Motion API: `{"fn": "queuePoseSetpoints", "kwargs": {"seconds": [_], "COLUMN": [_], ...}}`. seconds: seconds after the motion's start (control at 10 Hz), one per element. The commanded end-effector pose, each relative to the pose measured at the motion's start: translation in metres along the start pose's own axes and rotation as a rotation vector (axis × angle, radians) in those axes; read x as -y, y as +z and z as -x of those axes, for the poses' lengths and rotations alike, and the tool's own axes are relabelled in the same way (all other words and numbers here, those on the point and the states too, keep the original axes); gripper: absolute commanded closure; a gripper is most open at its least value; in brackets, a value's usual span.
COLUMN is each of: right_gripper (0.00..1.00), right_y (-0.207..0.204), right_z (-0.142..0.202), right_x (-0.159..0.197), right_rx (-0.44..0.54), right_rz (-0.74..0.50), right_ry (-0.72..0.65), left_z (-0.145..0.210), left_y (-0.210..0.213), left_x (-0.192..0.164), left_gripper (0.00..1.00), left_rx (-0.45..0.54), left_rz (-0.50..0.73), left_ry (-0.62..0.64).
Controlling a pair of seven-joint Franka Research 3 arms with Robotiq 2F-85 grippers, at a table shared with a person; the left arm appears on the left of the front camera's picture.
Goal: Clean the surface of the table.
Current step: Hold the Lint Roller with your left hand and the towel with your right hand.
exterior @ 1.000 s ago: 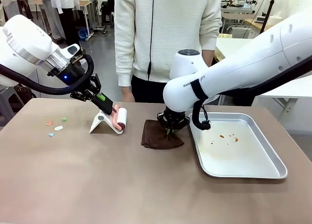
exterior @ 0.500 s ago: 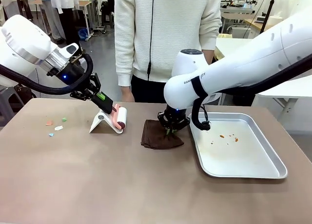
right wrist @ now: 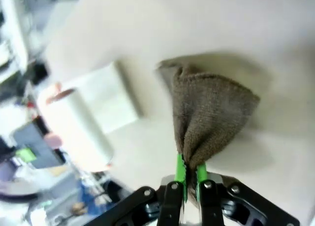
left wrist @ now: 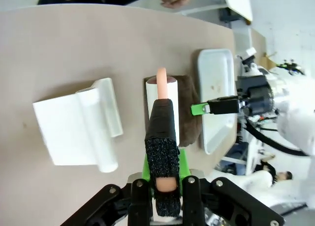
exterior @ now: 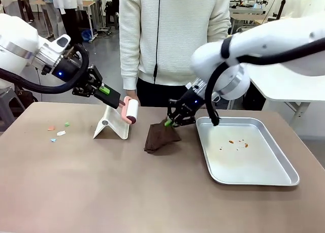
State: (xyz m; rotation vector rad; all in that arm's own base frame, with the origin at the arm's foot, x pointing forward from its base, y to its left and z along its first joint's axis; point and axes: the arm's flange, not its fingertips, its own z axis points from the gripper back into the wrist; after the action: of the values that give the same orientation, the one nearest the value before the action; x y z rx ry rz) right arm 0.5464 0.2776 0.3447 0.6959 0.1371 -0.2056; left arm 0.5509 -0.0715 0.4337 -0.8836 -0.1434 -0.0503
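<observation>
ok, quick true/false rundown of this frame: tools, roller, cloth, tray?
1. The left tool grips the roller. True.
2. The roller rests in its stand. False: it is held in the air, off the stand.
3. The right tool pinches the cloth. True.
4. The cloth lies in the tray. False: it hangs from the tool onto the table, beside the tray.
5. Some paper scraps lie on the table. True.

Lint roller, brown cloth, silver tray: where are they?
lint roller [exterior: 132, 110]: front view, on its white roll.
brown cloth [exterior: 157, 139]: front view, on its lower folds.
silver tray [exterior: 254, 164]: front view, on its bare floor.
</observation>
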Motion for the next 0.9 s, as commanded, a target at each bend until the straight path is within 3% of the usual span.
{"fn": "queuePoseSetpoints", "kwargs": {"seconds": [0.0, 0.2, 0.3, 0.4, 0.6, 0.8], "right_gripper": [1.00, 1.00, 1.00, 1.00, 1.00, 1.00], "right_y": [0.029, 0.054, 0.067, 0.081, 0.107, 0.119], "right_z": [0.020, 0.038, 0.052, 0.069, 0.110, 0.163], "right_x": [0.038, 0.049, 0.055, 0.062, 0.076, 0.097], "right_rx": [-0.212, -0.342, -0.394, -0.428, -0.399, -0.227], "right_rz": [-0.286, -0.487, -0.539, -0.582, -0.643, -0.618], "right_ry": [0.037, 0.140, 0.220, 0.303, 0.389, 0.381], "left_z": [0.016, 0.027, 0.033, 0.038, 0.052, 0.080], "left_y": [0.017, 0.043, 0.058, 0.076, 0.111, 0.133], "left_x": [-0.006, -0.012, -0.019, -0.030, -0.066, -0.110], "left_gripper": [1.00, 1.00, 1.00, 1.00, 1.00, 1.00], "left_rx": [-0.004, -0.023, -0.041, -0.081, -0.161, -0.216], "left_rz": [0.120, 0.237, 0.268, 0.307, 0.383, 0.355], "left_ry": [-0.015, 0.009, 0.055, 0.019, -0.007, -0.024]}}
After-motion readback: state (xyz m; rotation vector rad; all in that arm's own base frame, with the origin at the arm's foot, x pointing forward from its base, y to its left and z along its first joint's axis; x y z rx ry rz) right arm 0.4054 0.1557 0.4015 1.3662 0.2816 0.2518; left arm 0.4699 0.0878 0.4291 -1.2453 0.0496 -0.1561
